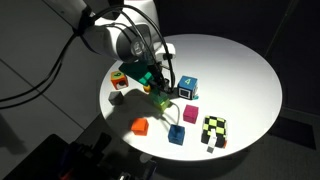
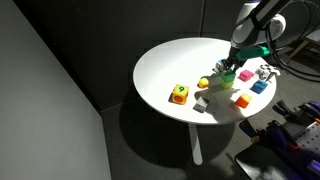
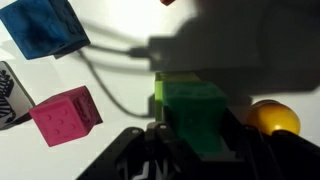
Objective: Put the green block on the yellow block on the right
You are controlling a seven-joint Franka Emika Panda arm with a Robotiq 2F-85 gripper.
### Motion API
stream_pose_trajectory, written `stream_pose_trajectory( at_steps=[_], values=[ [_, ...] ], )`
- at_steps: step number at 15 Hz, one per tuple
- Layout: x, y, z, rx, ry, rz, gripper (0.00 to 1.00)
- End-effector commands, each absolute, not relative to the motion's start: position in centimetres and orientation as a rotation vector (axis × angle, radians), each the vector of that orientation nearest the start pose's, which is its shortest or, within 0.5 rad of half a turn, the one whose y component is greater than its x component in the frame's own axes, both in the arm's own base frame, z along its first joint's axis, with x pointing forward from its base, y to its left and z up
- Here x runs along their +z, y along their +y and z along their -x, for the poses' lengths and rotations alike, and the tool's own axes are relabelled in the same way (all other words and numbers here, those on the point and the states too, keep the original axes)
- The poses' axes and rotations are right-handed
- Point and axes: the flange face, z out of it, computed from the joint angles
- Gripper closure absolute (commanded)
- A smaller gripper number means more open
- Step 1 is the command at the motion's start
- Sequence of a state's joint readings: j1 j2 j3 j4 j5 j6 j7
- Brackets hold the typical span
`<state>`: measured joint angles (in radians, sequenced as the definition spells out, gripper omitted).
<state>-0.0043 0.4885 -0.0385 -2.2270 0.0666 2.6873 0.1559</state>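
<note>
In the wrist view my gripper (image 3: 195,140) is shut on the dark green block (image 3: 195,112), which fills the space between the fingers. A thin lime-yellow strip of the yellow block (image 3: 159,90) shows at the green block's left edge. The rest of it is hidden under the green block, and the two touch. In both exterior views the gripper (image 1: 157,82) (image 2: 232,68) hangs low over the cluster of blocks on the white round table (image 1: 240,70). The green block (image 2: 228,72) shows at the fingertips.
An orange-yellow ball (image 3: 272,118) lies close beside the gripper. A magenta cube (image 3: 66,114), a blue cube (image 3: 45,28) and a checkered cube (image 1: 214,130) lie around. A multicoloured cube (image 1: 118,80), an orange block (image 1: 140,126) and a small blue cube (image 1: 176,134) also stand on the table.
</note>
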Motion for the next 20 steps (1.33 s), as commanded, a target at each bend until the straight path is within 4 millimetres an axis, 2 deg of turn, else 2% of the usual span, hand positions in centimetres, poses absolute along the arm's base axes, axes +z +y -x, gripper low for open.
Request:
stream_pose_trajectory(
  at_steps=[1, 3, 4, 6, 14, 20],
  values=[
    [14.7, -2.7, -54.5, 0.027, 0.399, 3.093, 0.26],
    [14.5, -2.7, -54.5, 0.026, 0.398, 3.095, 0.23],
    [14.5, -2.7, -54.5, 0.025, 0.398, 3.096, 0.19],
    [14.5, -2.7, -54.4, 0.021, 0.397, 3.096, 0.01],
    [16.4, -1.4, -53.4, 0.034, 0.329, 3.068, 0.01],
    [19.3, -0.4, -51.5, 0.133, 0.282, 3.085, 0.0]
  ],
)
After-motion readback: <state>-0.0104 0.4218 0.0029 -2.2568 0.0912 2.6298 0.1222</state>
